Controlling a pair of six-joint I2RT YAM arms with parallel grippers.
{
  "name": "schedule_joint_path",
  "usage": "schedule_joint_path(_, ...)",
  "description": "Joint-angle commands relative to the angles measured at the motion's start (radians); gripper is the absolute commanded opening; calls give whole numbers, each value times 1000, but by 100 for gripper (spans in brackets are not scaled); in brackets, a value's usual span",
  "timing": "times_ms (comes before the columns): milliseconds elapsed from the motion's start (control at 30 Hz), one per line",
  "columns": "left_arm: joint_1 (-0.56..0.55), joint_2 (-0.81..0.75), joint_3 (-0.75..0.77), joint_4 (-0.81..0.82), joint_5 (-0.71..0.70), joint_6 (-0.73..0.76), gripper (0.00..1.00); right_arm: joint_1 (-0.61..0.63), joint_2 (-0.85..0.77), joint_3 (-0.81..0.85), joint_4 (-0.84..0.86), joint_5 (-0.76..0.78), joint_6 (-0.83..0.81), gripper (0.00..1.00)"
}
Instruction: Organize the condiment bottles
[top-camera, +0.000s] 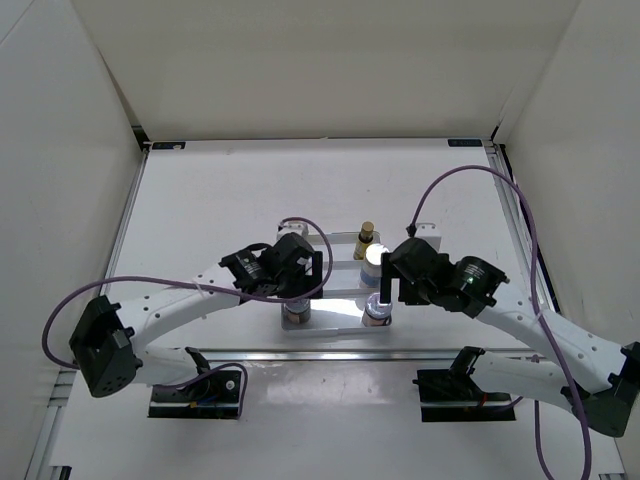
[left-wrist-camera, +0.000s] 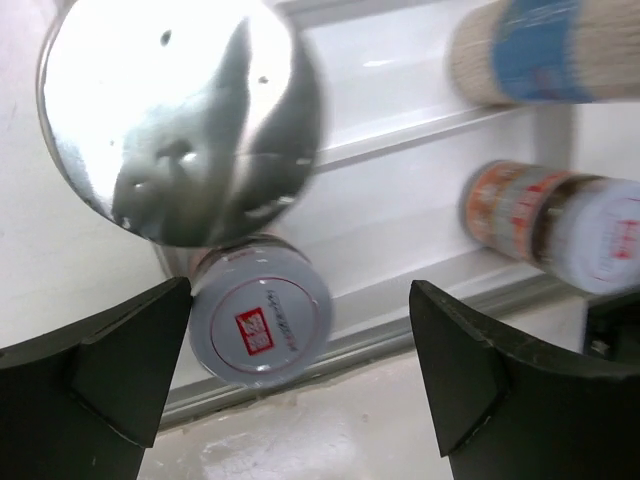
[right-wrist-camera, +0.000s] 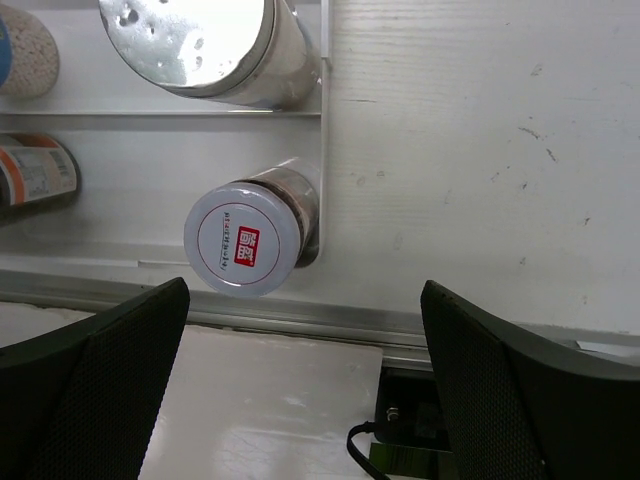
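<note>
Left wrist: left end effector (left-wrist-camera: 300, 290) is wide open, gripping nothing. Left short jar (left-wrist-camera: 262, 325) stands below the gap at 7 o'clock, on the front step of the tray (left-wrist-camera: 400, 200), right beside the left finger. Can't tell if they touch. Left tall bottle (left-wrist-camera: 180, 120) fills 11 o'clock with its silver lid, very close to the camera. That's my obstacle: a sideways move could clip it, so I'd lift straight up. Right tall bottle (left-wrist-camera: 540, 50) is at 1 o'clock, right short jar (left-wrist-camera: 550, 215) at 3.

Right wrist: right end effector (right-wrist-camera: 305, 285) is also fully open and empty. The right short jar is at 10 o'clock, tucked into the tray's front corner against the wall. The right tall bottle is one step behind, at 11. I'd back out toward the counter (right-wrist-camera: 480, 150) at 2 o'clock.

Top: both arms hang over the tray and hide much of it. Amber bottle (top-camera: 366, 233) is at 12 o'clock on the rear step, just behind the right tall bottle. I see only one amber bottle; a second may be under the left arm. My read of the layout: short in front, tall behind, pairs mirrored, so the labels stay visible.
</note>
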Motion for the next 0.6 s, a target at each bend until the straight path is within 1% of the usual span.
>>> schedule_joint_path(0, -12, -93, 88, -3, 37, 85, 100, 6, -68, 40, -35, 61, -16, 100)
schedule_joint_path(100, -12, -148, 134, -33, 48, 160, 100, 6, -114, 40, -44, 94, -16, 100)
schedule_joint_path(133, -12, -188, 146, -45, 48, 178, 100, 6, -124, 40, -44, 104, -16, 100)
schedule_joint_path(200, -12, -240, 168, -65, -22, 230, 100, 6, -155, 31, -53, 139, -6, 100)
schedule_joint_path(233, -12, -304, 168, -78, -62, 246, 100, 6, -164, 22, -53, 150, 3, 100)
schedule_joint_path(267, -12, -338, 159, -78, -160, 261, 100, 6, -183, 22, -62, 160, 3, 100)
schedule_joint_path(300, -12, -407, 136, -78, -209, 296, 100, 6, -183, 22, -63, 160, 3, 100)
schedule_joint_path(333, -12, -439, 123, -78, -304, 316, 100, 6, -197, 22, -76, 184, 12, 100)
schedule_joint_path(400, -12, -493, 84, -78, -397, 358, 100, 6, -210, 13, -87, 193, 12, 100)
schedule_joint_path(433, -12, -534, 70, -78, -437, 408, 100, 6, -221, 13, -96, 209, 12, 100)
schedule_joint_path(467, -3, -550, 58, -78, -505, 436, 100, 6, -221, 13, -96, 219, 12, 100)
schedule_joint_path(533, 6, -573, 19, -78, -547, 529, 100, 6, -234, 4, -107, 248, 12, 100)
schedule_joint_path(567, 6, -591, 1, -78, -604, 546, 100, 6, -234, 3, -107, 261, 12, 100)
